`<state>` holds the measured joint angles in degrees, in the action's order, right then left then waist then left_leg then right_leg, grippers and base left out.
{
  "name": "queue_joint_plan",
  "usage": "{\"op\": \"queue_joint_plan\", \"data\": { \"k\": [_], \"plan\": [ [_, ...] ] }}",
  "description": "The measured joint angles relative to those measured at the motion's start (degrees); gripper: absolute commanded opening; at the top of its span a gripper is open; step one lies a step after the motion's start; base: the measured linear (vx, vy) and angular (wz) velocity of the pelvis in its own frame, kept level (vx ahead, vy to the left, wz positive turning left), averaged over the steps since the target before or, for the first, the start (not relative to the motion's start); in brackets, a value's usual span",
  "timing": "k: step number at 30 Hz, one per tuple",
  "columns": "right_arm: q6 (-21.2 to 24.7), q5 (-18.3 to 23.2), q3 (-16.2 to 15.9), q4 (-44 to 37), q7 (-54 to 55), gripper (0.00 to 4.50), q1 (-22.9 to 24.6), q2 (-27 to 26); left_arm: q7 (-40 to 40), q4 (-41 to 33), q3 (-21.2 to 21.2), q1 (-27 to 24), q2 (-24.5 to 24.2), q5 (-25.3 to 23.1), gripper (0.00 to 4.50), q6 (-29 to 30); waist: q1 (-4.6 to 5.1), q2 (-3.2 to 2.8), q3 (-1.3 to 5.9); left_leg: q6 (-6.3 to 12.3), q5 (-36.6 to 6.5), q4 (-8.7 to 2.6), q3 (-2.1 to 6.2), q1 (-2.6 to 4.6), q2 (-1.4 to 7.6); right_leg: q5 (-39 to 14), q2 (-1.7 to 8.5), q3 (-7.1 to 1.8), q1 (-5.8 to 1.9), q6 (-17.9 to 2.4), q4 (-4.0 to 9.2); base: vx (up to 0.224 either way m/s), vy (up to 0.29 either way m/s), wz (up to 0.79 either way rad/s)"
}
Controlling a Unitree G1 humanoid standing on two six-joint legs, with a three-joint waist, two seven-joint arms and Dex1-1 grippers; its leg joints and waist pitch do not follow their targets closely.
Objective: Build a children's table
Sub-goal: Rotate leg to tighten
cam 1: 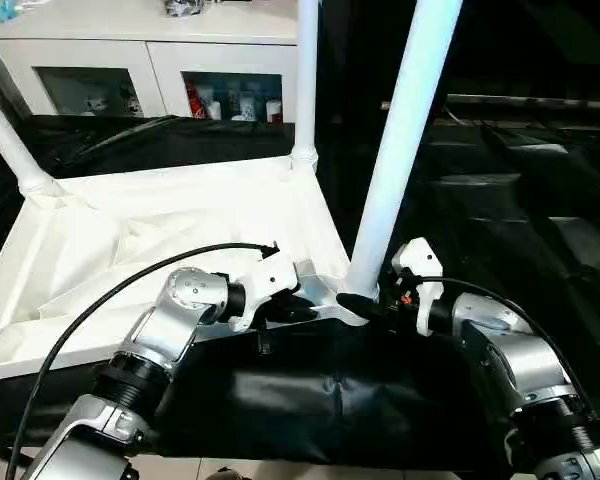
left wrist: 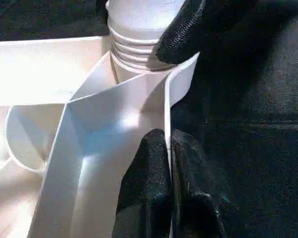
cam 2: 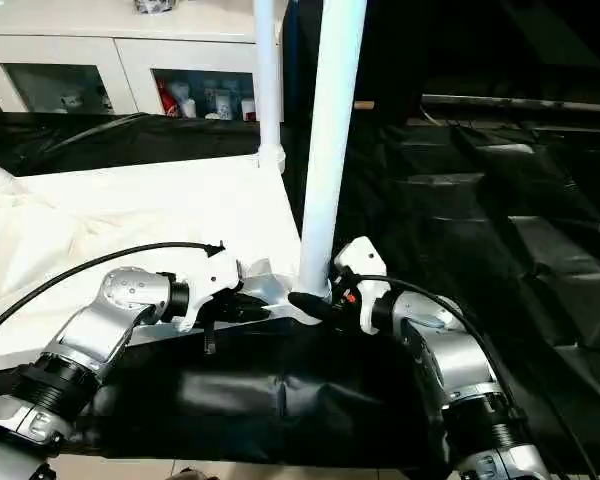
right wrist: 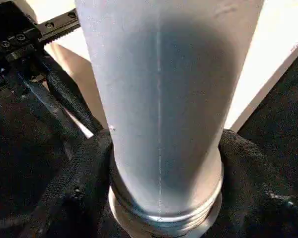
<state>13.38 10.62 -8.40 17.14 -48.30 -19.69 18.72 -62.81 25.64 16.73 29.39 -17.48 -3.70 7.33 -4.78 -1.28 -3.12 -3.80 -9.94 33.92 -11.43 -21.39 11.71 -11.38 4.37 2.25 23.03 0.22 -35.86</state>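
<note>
The children's table top [cam 1: 130,250] lies upside down on black cloth, white with a raised rim. Three white legs stand in its corner sockets: the near leg [cam 1: 400,150], one at the far right [cam 1: 305,90] and one at the far left [cam 1: 10,140]. My left gripper [left wrist: 169,163] is shut on the thin rim wall [left wrist: 166,114] just beside the near corner socket. My right gripper [cam 1: 365,300] reaches in from the right and its fingers [right wrist: 84,168] press both sides of the near leg [right wrist: 164,99], just above its threaded base [left wrist: 139,44].
A white cabinet [cam 1: 150,60] with glass-front shelves stands behind the table top. Black cloth [cam 1: 500,180] covers the surface to the right and front. A black cable [cam 1: 110,290] loops over my left forearm.
</note>
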Motion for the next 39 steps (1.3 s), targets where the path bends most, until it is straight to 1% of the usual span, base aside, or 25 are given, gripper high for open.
{"op": "queue_joint_plan", "data": {
  "k": [2,4,6,8,11,14,16,19,21,22,23,24,25,26,27,28,30,31,33,35,37,39],
  "plan": [
    [-0.84,-0.21,0.14,0.84,2.06,2.71,0.00,-1.09,1.02,0.16,-0.20,-0.01,0.13,0.00,0.00,0.37,0.25,0.03,0.02,0.00,0.00,0.00,0.00,0.02,0.00,0.00,0.00,0.00,-0.01,0.00,0.00,0.000,0.000,0.00],
    [-2.23,-0.70,0.94,2.48,6.88,2.70,-0.01,-3.92,3.19,1.03,-0.90,0.19,0.83,-0.23,0.00,1.04,0.81,0.21,0.13,-0.01,0.00,-0.01,0.01,0.07,0.00,-0.14,0.00,0.01,-0.02,0.23,0.02,0.000,0.000,0.00],
    [-3.18,-1.80,2.16,4.12,13.86,2.70,-0.11,-7.23,6.81,3.44,-1.18,1.56,2.76,-1.11,0.00,1.59,1.39,0.23,0.27,-0.01,0.00,0.00,0.00,0.18,-0.07,-0.16,0.02,-0.05,-0.19,0.26,0.10,0.000,0.000,0.00],
    [-3.60,-3.25,4.32,6.24,24.05,2.70,-0.89,-11.76,11.94,7.21,-1.22,3.97,6.09,-2.57,0.00,2.34,1.70,0.21,0.35,-0.01,0.00,0.00,0.01,0.29,-0.12,-0.18,0.08,-0.07,-0.30,0.30,0.22,0.000,0.000,0.00],
    [-3.74,-4.90,5.54,8.74,33.32,2.70,-2.58,-14.76,17.37,10.68,-1.28,5.82,9.55,-3.08,0.00,3.10,1.77,0.03,0.63,0.00,0.00,-0.15,0.03,0.32,-0.16,-0.19,0.09,-0.03,-0.49,0.31,0.79,0.000,0.000,0.00],
    [-4.64,-6.59,6.65,12.48,40.75,2.70,-5.12,-17.58,22.22,14.18,-1.36,7.75,12.65,-3.80,0.00,3.12,1.82,0.07,0.69,0.01,-0.01,-0.14,0.04,0.35,-0.31,-0.19,0.19,-0.07,-0.63,0.31,0.95,0.000,0.000,0.00],
    [-5.43,-6.82,6.76,13.37,42.13,2.70,-5.50,-18.17,23.39,14.91,-1.56,8.08,13.69,-3.89,0.00,3.05,1.82,0.07,0.70,0.07,-0.04,-0.16,0.07,0.35,-0.54,-0.19,0.41,-0.06,-0.67,0.31,0.97,0.000,0.000,0.00],
    [-6.96,-7.57,6.72,14.34,42.42,2.70,-5.66,-18.19,23.54,15.82,-1.59,8.51,13.94,-3.89,0.00,2.41,1.91,0.06,0.72,0.26,-0.15,-0.26,0.07,0.36,-0.87,-0.18,0.74,-0.01,-0.68,0.33,0.97,0.000,0.000,0.00],
    [-7.84,-8.00,6.61,14.52,42.01,2.70,-5.66,-18.12,23.06,15.90,-1.53,8.52,13.59,-3.98,0.00,1.67,1.92,0.10,0.71,0.31,-0.16,-0.29,0.07,0.32,-0.94,-0.17,0.81,0.01,-0.68,0.35,0.97,0.000,0.000,0.00],
    [-8.07,-7.98,6.62,14.54,41.57,3.26,-5.66,-17.95,22.87,15.98,-1.30,8.52,13.38,-3.99,0.00,1.11,1.92,0.16,0.68,0.32,-0.16,-0.30,0.07,0.31,-0.94,-0.17,0.81,0.01,-0.66,0.35,0.97,0.000,0.000,0.00],
    [-8.61,-7.84,6.63,14.57,40.11,3.40,-5.55,-17.07,22.11,15.98,-1.08,8.47,12.77,-3.98,0.00,0.27,1.83,0.18,0.67,0.32,-0.16,-0.35,0.07,0.29,-0.94,-0.16,0.81,0.04,-0.62,0.37,0.96,0.000,0.000,0.00],
    [-9.00,-7.70,6.38,14.52,38.24,3.40,-5.28,-16.47,21.49,15.97,-1.07,8.44,12.17,-3.92,0.00,-0.36,1.80,0.31,0.60,0.32,-0.15,-0.41,0.07,0.26,-0.93,-0.14,0.81,0.05,-0.56,0.40,0.94,0.000,0.000,0.00],
    [-9.12,-6.78,6.48,14.19,36.24,3.40,-4.98,-15.80,20.69,15.91,-1.07,8.34,11.49,-3.87,0.00,-1.16,1.71,0.41,0.56,0.33,-0.15,-0.44,0.08,0.22,-0.92,-0.07,0.81,0.09,-0.50,0.51,0.92,0.000,0.000,0.00],
    [-8.77,-5.52,6.71,13.17,33.63,3.57,-4.52,-15.00,19.18,15.60,-1.08,8.07,10.57,-3.68,0.00,-2.13,1.61,0.46,0.54,0.34,-0.14,-0.48,0.08,0.16,-0.88,0.07,0.81,0.11,-0.39,0.73,0.88,0.000,0.000,0.00],
    [-8.22,-4.50,6.59,11.91,31.23,3.57,-4.12,-14.07,17.27,14.86,-1.08,7.38,9.42,-3.22,0.00,-3.17,1.59,0.44,0.55,0.35,-0.13,-0.55,0.08,0.11,-0.88,0.18,0.81,0.12,-0.31,0.83,0.87,0.000,0.000,0.00],
    [-7.60,-3.81,6.46,10.77,29.15,3.74,-3.86,-13.09,15.47,14.21,-1.06,6.87,8.76,-2.76,0.00,-3.92,1.47,0.41,0.56,0.35,-0.13,-0.66,0.07,0.10,-0.88,0.23,0.81,0.13,-0.25,0.83,0.86,0.000,0.000,0.00],
    [-6.00,-3.03,5.56,8.02,24.51,3.80,-3.11,-10.64,11.88,13.23,-1.05,6.21,7.19,-2.23,0.00,-5.01,1.24,0.38,0.58,0.34,-0.12,-0.82,0.08,0.08,-0.82,0.26,0.77,0.23,-0.17,0.78,0.83,0.000,0.000,0.00],
    [-4.09,-2.17,3.26,4.55,19.58,3.80,-1.71,-7.38,9.48,12.32,-0.90,5.79,6.16,-1.70,0.00,-5.17,0.89,0.35,0.59,0.34,-0.12,-0.85,0.08,0.01,-0.82,0.29,0.77,0.26,-0.16,0.74,0.85,0.000,0.000,0.00],
    [-1.80,-1.41,1.88,1.11,13.21,3.80,0.15,-2.77,6.10,10.86,-0.58,4.94,4.63,-0.70,0.00,-5.54,0.62,0.34,0.60,0.35,-0.11,-0.87,0.03,0.00,-0.80,0.34,0.77,0.20,-0.17,0.62,0.87,0.000,0.000,0.00],
    [-0.39,-0.71,-0.19,-2.75,6.02,3.80,2.26,1.97,2.81,9.58,-0.55,4.25,2.63,0.65,0.00,-5.56,0.50,0.35,0.60,0.38,-0.09,-0.82,0.02,-0.07,-0.79,0.27,0.77,0.21,-0.13,0.64,0.92,0.000,0.000,0.00],
    [0.17,0.10,-0.97,-3.93,1.85,3.80,3.20,4.34,-0.27,8.71,-0.64,3.57,0.76,1.96,0.00,-5.50,0.72,0.36,0.59,0.39,-0.09,-0.80,0.02,-0.09,-0.79,0.21,0.76,0.18,-0.11,0.65,0.92,0.000,0.000,0.00],
    [0.53,0.51,-1.11,-4.06,-0.91,3.80,3.33,4.91,-3.51,7.01,-0.64,2.47,-0.52,3.16,0.00,-5.22,0.97,0.39,0.57,0.40,-0.09,-0.78,0.01,-0.12,-0.79,0.17,0.76,0.17,-0.07,0.63,0.92,0.000,0.000,0.00]
  ]
}}
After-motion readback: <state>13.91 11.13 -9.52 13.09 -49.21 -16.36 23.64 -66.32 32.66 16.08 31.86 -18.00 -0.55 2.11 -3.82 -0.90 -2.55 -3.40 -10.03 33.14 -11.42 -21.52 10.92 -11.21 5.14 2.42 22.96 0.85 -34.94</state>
